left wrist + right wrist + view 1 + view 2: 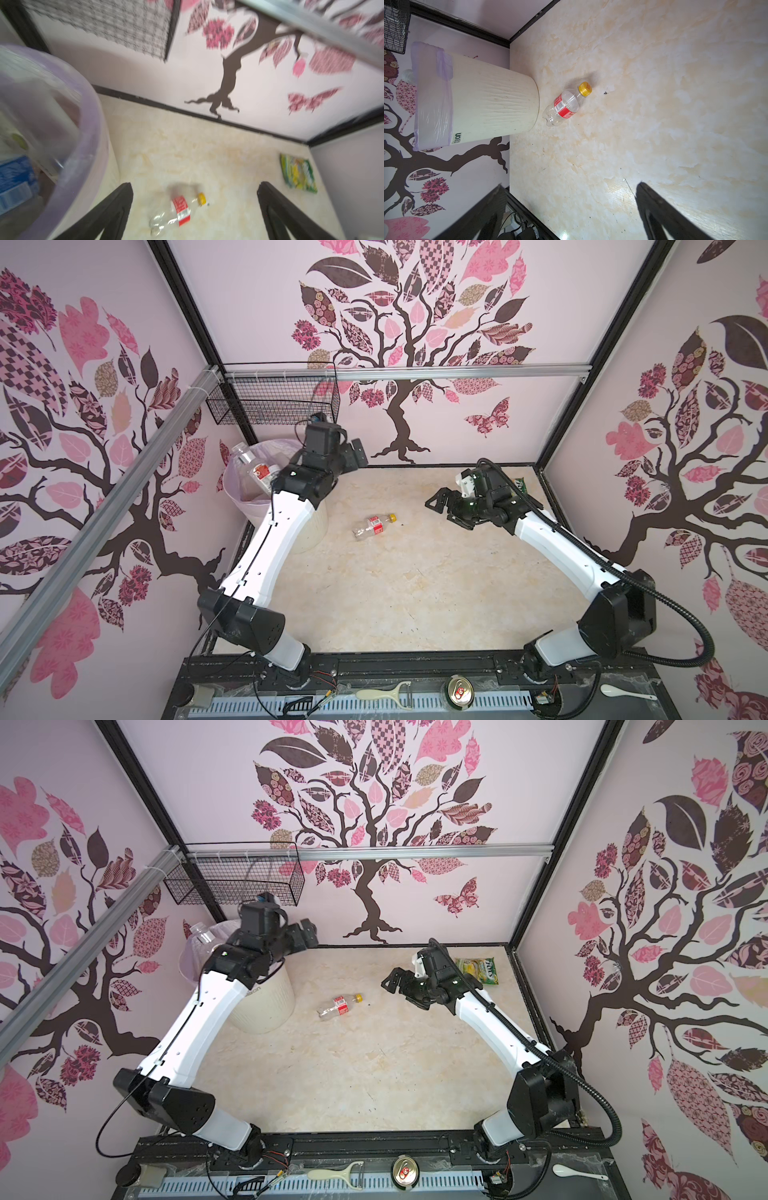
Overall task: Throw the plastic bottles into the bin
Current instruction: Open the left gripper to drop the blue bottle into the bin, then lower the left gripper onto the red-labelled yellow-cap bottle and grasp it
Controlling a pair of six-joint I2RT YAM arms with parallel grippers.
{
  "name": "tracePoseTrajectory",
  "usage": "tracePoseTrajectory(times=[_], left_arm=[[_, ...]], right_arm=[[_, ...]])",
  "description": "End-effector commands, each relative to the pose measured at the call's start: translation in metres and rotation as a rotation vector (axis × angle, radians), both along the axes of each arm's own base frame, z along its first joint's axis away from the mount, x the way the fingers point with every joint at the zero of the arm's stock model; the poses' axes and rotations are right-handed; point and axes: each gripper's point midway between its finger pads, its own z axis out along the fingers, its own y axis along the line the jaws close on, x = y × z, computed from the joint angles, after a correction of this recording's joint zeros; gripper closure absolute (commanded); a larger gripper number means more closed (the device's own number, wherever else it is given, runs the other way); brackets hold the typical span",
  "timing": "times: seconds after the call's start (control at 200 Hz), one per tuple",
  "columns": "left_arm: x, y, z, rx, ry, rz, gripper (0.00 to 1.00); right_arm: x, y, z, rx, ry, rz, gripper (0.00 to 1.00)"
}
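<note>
A clear plastic bottle (375, 526) (340, 1006) with a red label and yellow cap lies on its side mid-table, just right of the bin (311, 526) (266, 1006). The bin is cream and ribbed with a lilac liner, and it stands at the back left. Another clear bottle (253, 464) (203, 936) sticks out of its top. My left gripper (353, 454) (196, 185) hangs open and empty above the bin's right edge; its wrist view is blurred. My right gripper (440, 506) (570, 185) is open and empty, right of the lying bottle (566, 104).
A black wire basket (270, 402) hangs on the back wall above the bin. A green-yellow snack packet (478, 969) (298, 174) lies at the back right. On the front ledge are a metal can (460, 691), a peeler (382, 693) and a white spoon (619, 691).
</note>
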Motion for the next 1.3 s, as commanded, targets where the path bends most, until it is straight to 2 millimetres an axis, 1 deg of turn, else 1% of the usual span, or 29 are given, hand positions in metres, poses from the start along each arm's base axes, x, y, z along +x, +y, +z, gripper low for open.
tracePoseTrajectory(times=[0.0, 0.085, 0.145, 0.285, 0.37, 0.49, 0.545, 0.635, 0.7, 0.745, 0.835, 0.875, 0.925, 0.985, 1.05, 1.14, 1.29], left_arm=[[0.003, -0.017, -0.039, 0.206, 0.037, -0.121, 0.02], [0.003, -0.039, -0.063, 0.317, 0.062, -0.211, 0.02], [0.005, -0.045, -0.087, 0.383, 0.095, -0.245, 0.02], [0.004, -0.048, -0.131, 0.489, 0.161, -0.339, 0.02], [-0.003, -0.045, -0.162, 0.569, 0.236, -0.406, 0.02], [-0.016, -0.042, -0.196, 0.626, 0.331, -0.486, 0.02], [-0.015, -0.037, -0.205, 0.640, 0.351, -0.483, 0.02], [-0.012, -0.032, -0.217, 0.600, 0.382, -0.483, 0.02], [-0.013, -0.032, -0.228, 0.575, 0.409, -0.495, 0.02], [-0.012, -0.033, -0.231, 0.563, 0.419, -0.496, 0.04], [-0.017, -0.038, -0.234, 0.548, 0.446, -0.536, 0.07], [-0.019, -0.037, -0.234, 0.553, 0.458, -0.540, 0.07], [-0.022, -0.038, -0.234, 0.546, 0.469, -0.548, 0.08], [-0.026, -0.041, -0.239, 0.538, 0.484, -0.577, 0.08], [-0.024, -0.038, -0.242, 0.546, 0.480, -0.562, 0.08], [-0.026, -0.040, -0.251, 0.536, 0.486, -0.578, 0.07], [-0.016, -0.043, -0.262, 0.531, 0.489, -0.563, 0.07]], right_arm=[[-0.010, -0.020, 0.004, 0.009, -0.003, -0.049, 0.00], [-0.018, -0.033, -0.007, 0.001, 0.015, -0.076, 0.00], [-0.022, -0.040, -0.011, -0.001, 0.020, -0.091, 0.00], [-0.029, -0.047, -0.016, 0.010, 0.013, -0.121, 0.00], [-0.030, -0.048, -0.019, 0.021, 0.012, -0.133, 0.00], [-0.030, -0.050, -0.021, 0.029, 0.008, -0.149, 0.00], [-0.030, -0.052, -0.022, 0.032, 0.008, -0.153, 0.00], [-0.031, -0.055, -0.026, 0.028, 0.016, -0.158, 0.00], [-0.031, -0.057, -0.029, 0.027, 0.022, -0.164, 0.00], [-0.031, -0.059, -0.031, 0.026, 0.025, -0.167, 0.00], [-0.031, -0.060, -0.032, 0.019, 0.028, -0.167, 0.00], [-0.031, -0.060, -0.033, 0.019, 0.029, -0.170, 0.00], [-0.030, -0.059, -0.035, 0.023, 0.032, -0.170, 0.00], [-0.030, -0.058, -0.037, 0.030, 0.039, -0.170, 0.00], [-0.029, -0.056, -0.037, 0.038, 0.042, -0.167, 0.00], [-0.028, -0.056, -0.036, 0.041, 0.038, -0.170, 0.00], [-0.034, -0.060, -0.036, 0.034, 0.039, -0.176, 0.00]])
